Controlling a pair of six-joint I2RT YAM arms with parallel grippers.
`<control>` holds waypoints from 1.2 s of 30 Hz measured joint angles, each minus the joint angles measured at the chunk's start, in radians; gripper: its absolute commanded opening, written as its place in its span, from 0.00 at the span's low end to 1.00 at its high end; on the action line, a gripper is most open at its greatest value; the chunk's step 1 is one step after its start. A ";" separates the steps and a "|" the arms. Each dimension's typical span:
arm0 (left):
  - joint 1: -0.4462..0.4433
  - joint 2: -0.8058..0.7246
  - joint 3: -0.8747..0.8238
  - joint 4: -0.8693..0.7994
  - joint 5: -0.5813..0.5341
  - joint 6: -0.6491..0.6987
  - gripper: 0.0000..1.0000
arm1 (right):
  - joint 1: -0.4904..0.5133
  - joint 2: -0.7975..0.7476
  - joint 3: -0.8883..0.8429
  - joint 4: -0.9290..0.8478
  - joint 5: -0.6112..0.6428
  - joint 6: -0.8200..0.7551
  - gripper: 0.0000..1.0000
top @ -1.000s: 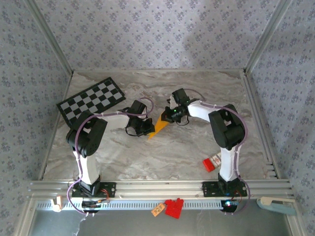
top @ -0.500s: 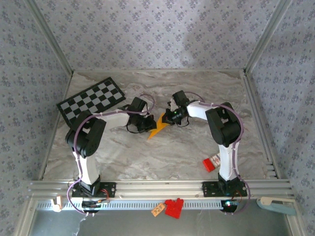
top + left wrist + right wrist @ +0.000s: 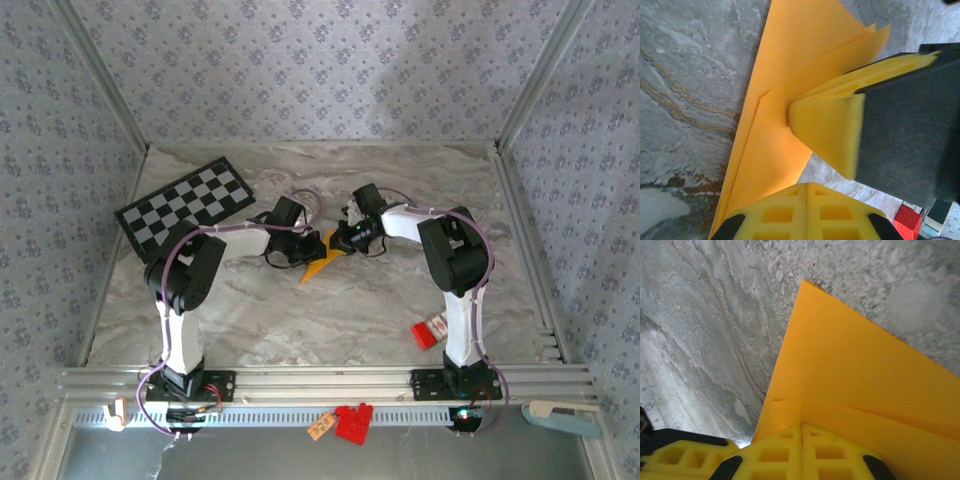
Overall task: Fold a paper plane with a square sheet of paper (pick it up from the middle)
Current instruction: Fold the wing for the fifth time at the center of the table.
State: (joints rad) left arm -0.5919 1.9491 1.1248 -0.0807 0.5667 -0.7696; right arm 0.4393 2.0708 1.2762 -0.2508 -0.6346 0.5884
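Top external view: the paper plane (image 3: 322, 258), a folded orange dart, lies mid-table between both arms reaching inward. Left gripper (image 3: 303, 247) has a finger pressed on its folded layers (image 3: 785, 120); right gripper (image 3: 345, 238) touches its edge, closure unclear.

Paper plane (image 3: 322, 260) lay mid-surface (image 3: 400, 180), pointing toward the near-left | left hand (image 3: 305, 245) at its left side, touching it | right hand (image 3: 340, 240) at its far-right end, touching it | checkered board (image 3: 185, 203) at the far left | small block (image 3: 425, 336) near right, beside the right arm's base
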 measured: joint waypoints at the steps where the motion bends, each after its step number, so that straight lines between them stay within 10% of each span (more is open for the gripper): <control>1: 0.000 0.009 0.002 0.001 0.002 0.000 0.05 | -0.001 0.000 0.000 0.000 -0.002 0.000 0.02; 36: 0.034 -0.216 -0.174 -0.058 -0.029 0.023 0.01 | 0.001 0.020 0.041 -0.064 -0.009 -0.013 0.02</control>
State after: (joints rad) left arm -0.5583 1.7332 0.9512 -0.1383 0.5377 -0.7471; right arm 0.4400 2.0911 1.3174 -0.3145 -0.6434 0.5758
